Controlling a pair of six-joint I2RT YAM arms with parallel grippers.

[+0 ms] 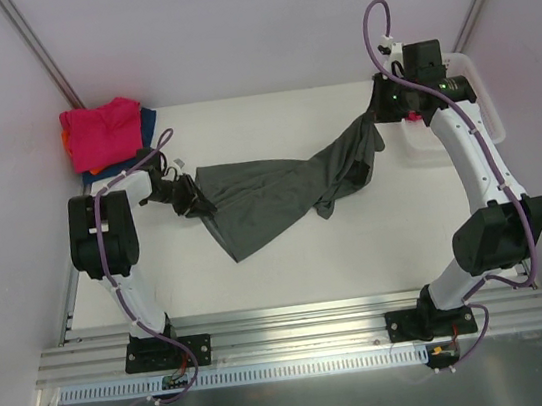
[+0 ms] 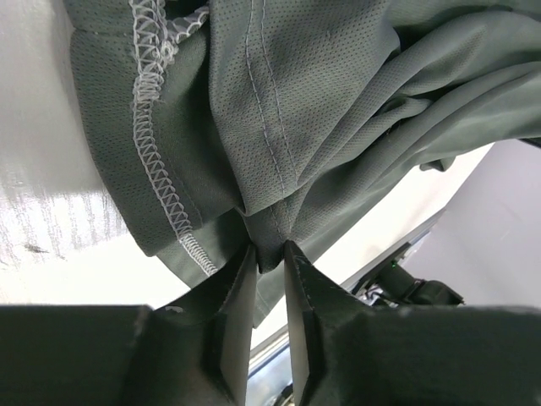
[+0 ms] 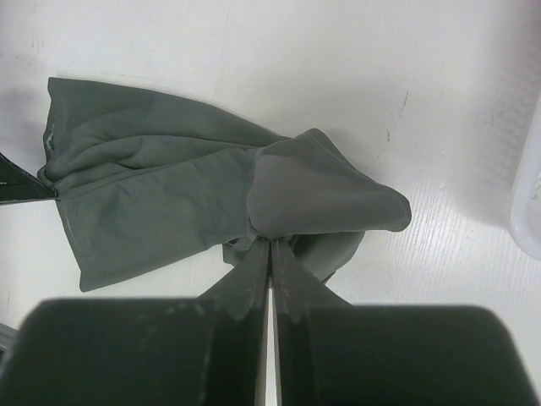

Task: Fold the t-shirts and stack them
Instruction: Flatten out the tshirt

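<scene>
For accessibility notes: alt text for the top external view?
A dark grey t-shirt is held at both ends, the left end effector pinching one, the right end effector the other. A pink t-shirt tops a stack at far left.

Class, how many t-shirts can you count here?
4: dark grey t-shirt stretched between left hand and right hand; pink t-shirt, blue t-shirt, orange t-shirt piled far left. Others may be hidden.

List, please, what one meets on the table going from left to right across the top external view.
pile of shirts, pink on top → left fingers → dark grey t-shirt stretched between both arms → right fingers → white basket
</scene>
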